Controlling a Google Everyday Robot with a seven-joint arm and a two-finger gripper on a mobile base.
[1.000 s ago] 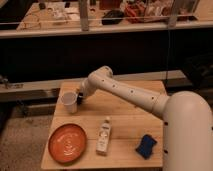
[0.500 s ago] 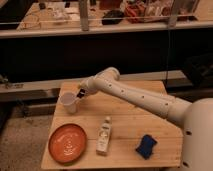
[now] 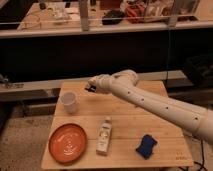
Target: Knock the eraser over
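My gripper (image 3: 91, 86) hovers over the far left part of the wooden table (image 3: 125, 115), a little right of and behind the white cup (image 3: 69, 102). It is shut, with its dark tip pointing left. The white arm runs from it down to the right edge of the view. The eraser is not visible anywhere on the table; it may be hidden behind the gripper's tip.
An orange plate (image 3: 67, 143) lies at the front left. A white bottle (image 3: 104, 135) lies on its side at the front middle, and a dark blue pad (image 3: 146, 146) sits front right. A dark ledge and railing (image 3: 100, 30) run behind the table.
The gripper has moved right, away from the cup's side, and the arm has swung higher across the table's right half. Cup, plate, bottle and pad have not moved.
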